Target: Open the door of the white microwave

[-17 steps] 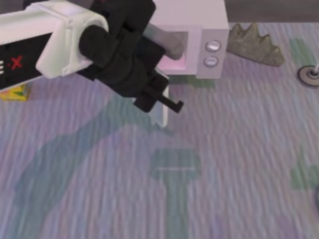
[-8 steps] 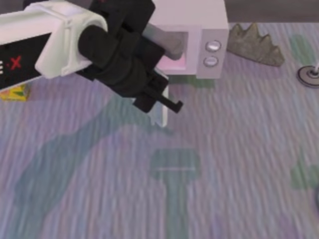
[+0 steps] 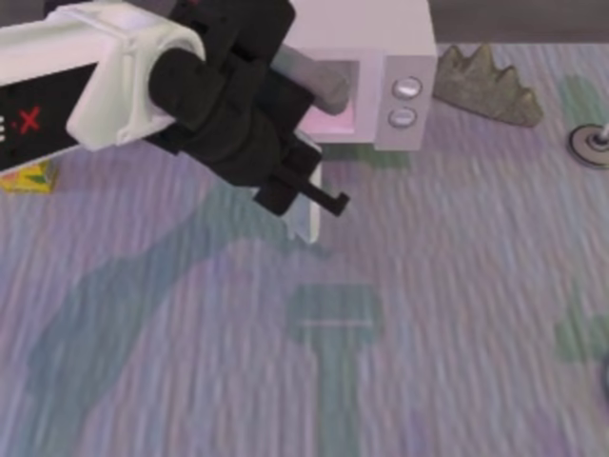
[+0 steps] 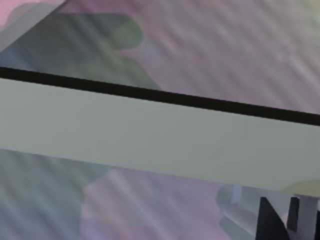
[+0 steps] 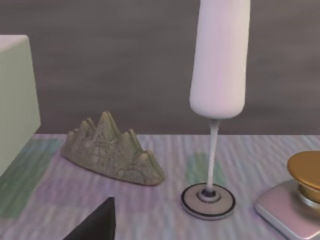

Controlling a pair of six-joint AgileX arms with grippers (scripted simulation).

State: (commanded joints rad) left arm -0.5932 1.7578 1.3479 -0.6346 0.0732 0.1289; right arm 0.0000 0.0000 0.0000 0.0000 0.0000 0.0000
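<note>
White microwave (image 3: 381, 57) at rear; door (image 3: 316, 195) (edge-on) swung open.

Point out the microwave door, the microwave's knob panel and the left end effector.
door (image 3: 315, 203): top view, on its free edge, swung out toward the table.
white microwave (image 3: 404, 103): top view, knob panel between the two knobs.
left end effector (image 3: 319, 186): top view, at its black fingertips by the door.

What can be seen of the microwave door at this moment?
The door is swung well open, standing out from the white microwave toward the near side of the table and seen almost edge-on from above as a thin white upright panel. The cavity behind it shows a pinkish floor. The left hand is right at the door's outer edge; whether it grips it is unclear. In the left wrist view the door fills the frame as a pale flat band with a dark edge.
</note>
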